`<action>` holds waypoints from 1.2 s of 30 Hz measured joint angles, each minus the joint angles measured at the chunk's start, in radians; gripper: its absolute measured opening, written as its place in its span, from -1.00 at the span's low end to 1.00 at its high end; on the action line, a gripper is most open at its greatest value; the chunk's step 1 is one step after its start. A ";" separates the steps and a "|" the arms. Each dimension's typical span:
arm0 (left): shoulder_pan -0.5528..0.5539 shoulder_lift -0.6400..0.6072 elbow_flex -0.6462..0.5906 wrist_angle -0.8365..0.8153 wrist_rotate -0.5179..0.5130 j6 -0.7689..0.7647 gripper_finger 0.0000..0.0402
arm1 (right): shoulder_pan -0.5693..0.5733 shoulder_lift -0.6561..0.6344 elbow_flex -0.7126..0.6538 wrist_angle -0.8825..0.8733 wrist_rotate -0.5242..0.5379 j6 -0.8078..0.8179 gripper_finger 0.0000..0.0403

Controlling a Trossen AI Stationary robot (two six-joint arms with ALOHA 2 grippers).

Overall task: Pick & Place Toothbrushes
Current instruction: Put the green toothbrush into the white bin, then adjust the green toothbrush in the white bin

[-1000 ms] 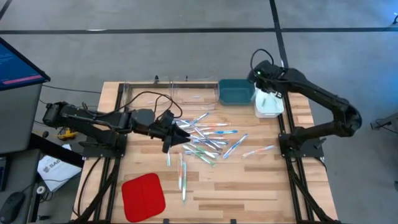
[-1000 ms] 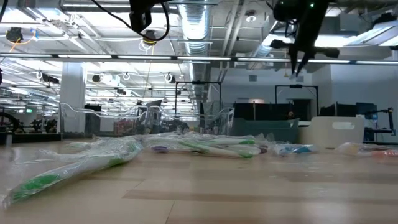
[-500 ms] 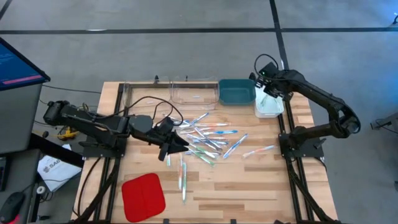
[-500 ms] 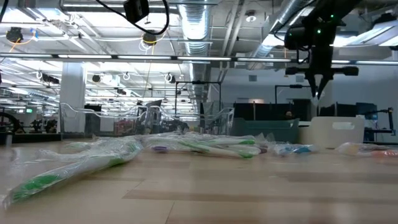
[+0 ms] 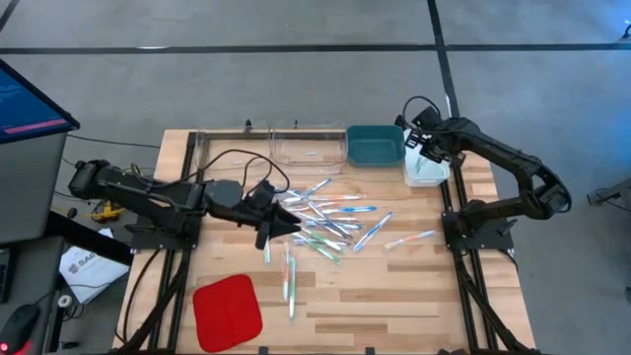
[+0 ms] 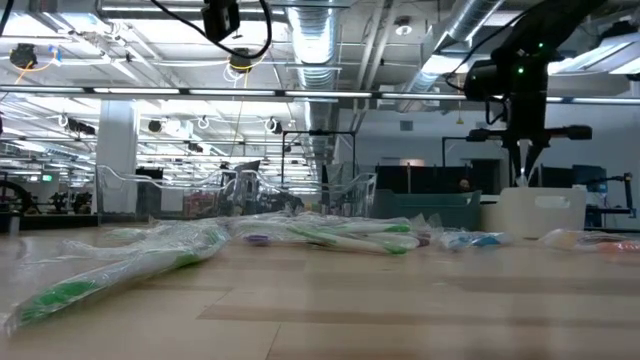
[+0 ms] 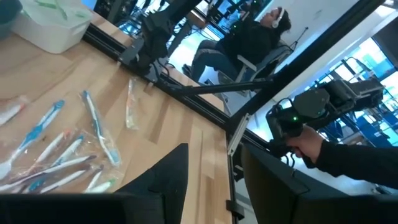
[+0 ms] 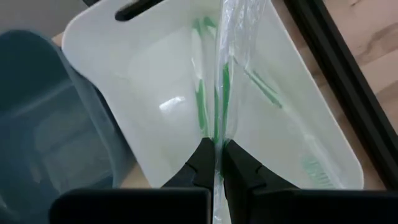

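Several wrapped toothbrushes (image 5: 330, 222) lie in a loose pile on the middle of the wooden table. My right gripper (image 8: 216, 163) hangs over the white bin (image 5: 426, 170) at the far right, shut on a green toothbrush in a clear wrapper (image 8: 225, 68). A few other green toothbrushes (image 8: 264, 90) lie in that bin (image 8: 298, 143). My left gripper (image 5: 284, 225) hovers open at the left side of the pile; in its wrist view (image 7: 214, 180) nothing is between its fingers. My right gripper pinches the wrapped green toothbrush partway along its length (image 8: 217, 134) between its two fingertips (image 8: 202, 158). The fingers point steeply down, coming from above. The toothbrush hangs below them into the white bin, nearly upright; whether its lower end rests on the bin's floor I cannot tell.
A teal bin (image 5: 375, 146) stands beside the white one, with clear bins (image 5: 306, 146) farther left along the far edge. A red square pad (image 5: 227, 310) lies at the near left. Two single toothbrushes (image 5: 290, 281) lie near the pad. A seated person (image 7: 249, 43) shows beyond the table.
My right gripper has come down over the white bin and shifted toward the table's near edge, tipping more steeply downward, still shut on the green toothbrush, which now reaches into the bin.
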 joint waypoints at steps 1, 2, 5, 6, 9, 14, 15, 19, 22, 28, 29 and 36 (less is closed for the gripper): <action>0.002 0.000 0.000 0.001 0.000 0.000 -0.28 | -0.005 0.000 -0.004 0.016 0.002 -0.005 -0.97; 0.003 0.000 0.000 0.001 0.000 0.000 -0.28 | -0.007 0.001 -0.006 0.031 0.001 -0.007 -0.97; 0.003 0.000 0.000 0.003 0.000 0.000 -0.28 | -0.006 0.013 -0.006 0.057 -0.001 -0.002 -0.97; 0.003 0.000 0.000 0.004 0.000 0.000 -0.28 | -0.005 0.019 -0.006 0.057 -0.008 0.001 -0.97; 0.003 0.000 0.000 0.004 0.000 0.000 -0.28 | 0.005 0.051 -0.006 0.064 -0.022 0.009 -0.97; 0.003 0.000 0.000 0.004 0.000 -0.010 -0.28 | 0.036 0.102 -0.006 0.074 -0.045 0.012 -0.96; 0.003 0.000 0.000 0.004 0.000 -0.015 -0.28 | 0.039 0.108 -0.006 0.074 -0.050 0.012 -0.95; -0.001 0.000 0.000 0.004 0.001 -0.020 -0.28 | 0.043 0.118 -0.006 0.068 -0.051 0.028 -0.94; -0.005 0.000 0.000 0.004 0.002 -0.021 -0.28 | 0.043 0.114 -0.006 0.060 -0.051 0.046 -0.91; -0.005 0.000 0.000 0.004 0.004 -0.020 -0.28 | 0.041 0.110 -0.006 0.075 -0.051 0.040 -0.65; -0.005 0.000 0.000 0.003 0.004 -0.020 -0.28 | 0.041 0.106 -0.006 0.081 -0.051 0.035 -0.61; -0.005 0.000 0.000 0.003 0.003 -0.018 -0.28 | 0.041 0.044 -0.005 0.135 -0.049 0.030 -0.30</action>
